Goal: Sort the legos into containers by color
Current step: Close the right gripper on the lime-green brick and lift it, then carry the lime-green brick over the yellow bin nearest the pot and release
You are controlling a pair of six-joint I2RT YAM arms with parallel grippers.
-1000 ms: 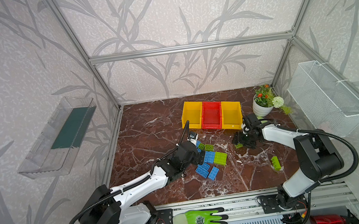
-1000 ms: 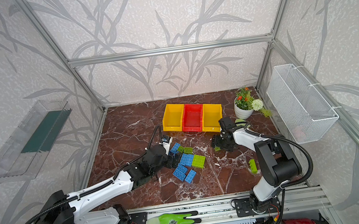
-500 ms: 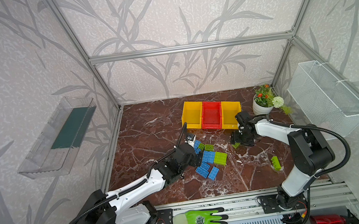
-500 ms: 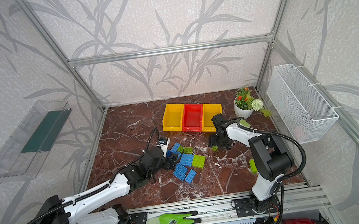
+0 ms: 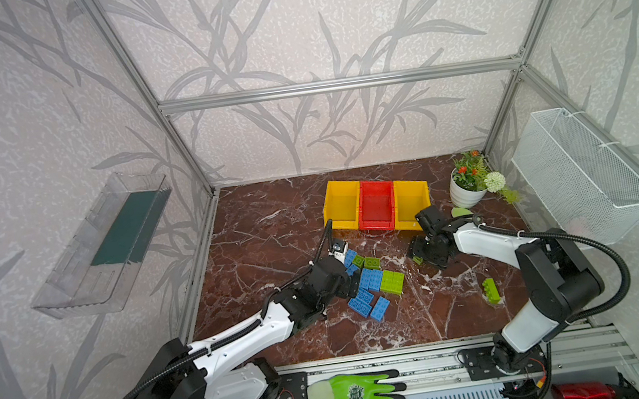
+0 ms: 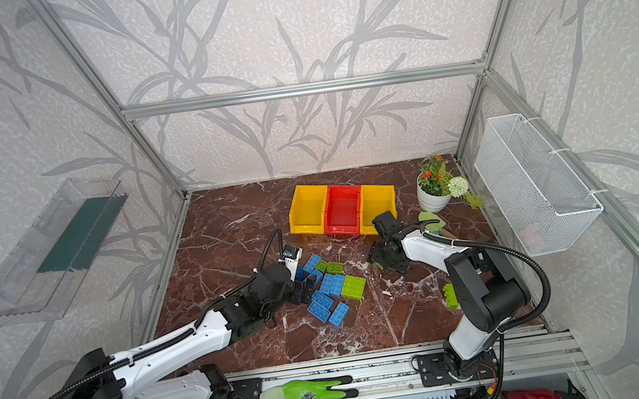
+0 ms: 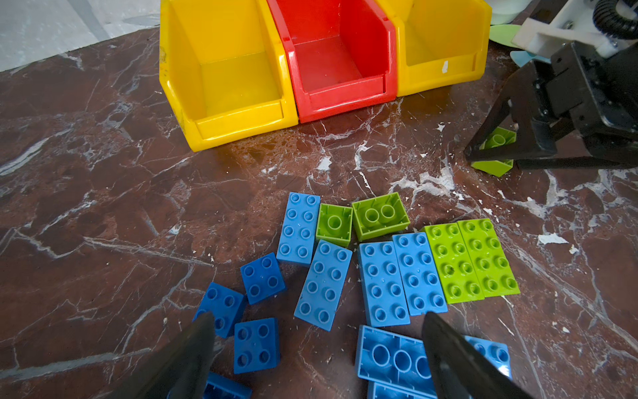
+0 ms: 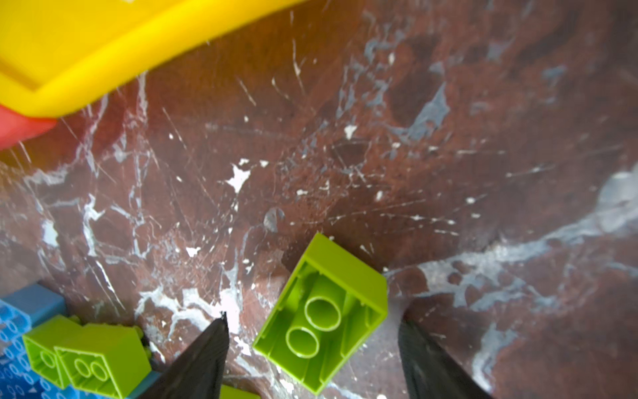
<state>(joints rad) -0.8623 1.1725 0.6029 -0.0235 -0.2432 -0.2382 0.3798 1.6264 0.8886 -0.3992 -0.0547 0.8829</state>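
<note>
Straddling green brick (image 8: 321,314) with my right jaws, open, gap either side, nothing gripped; brick lies studs-down on surface (image 8: 345,138), near bins (image 7: 345,93), so short carry looks likely; my left jaws spread wide, empty, low over blue bricks (image 7: 324,283) clustered mid-surface, probably lining up next pick; right wrist view shows clearance at both tips, unclear in top views; left wrist view shows all three bins empty; stray brick (image 5: 490,291), well apart, seen in a top view only
</note>
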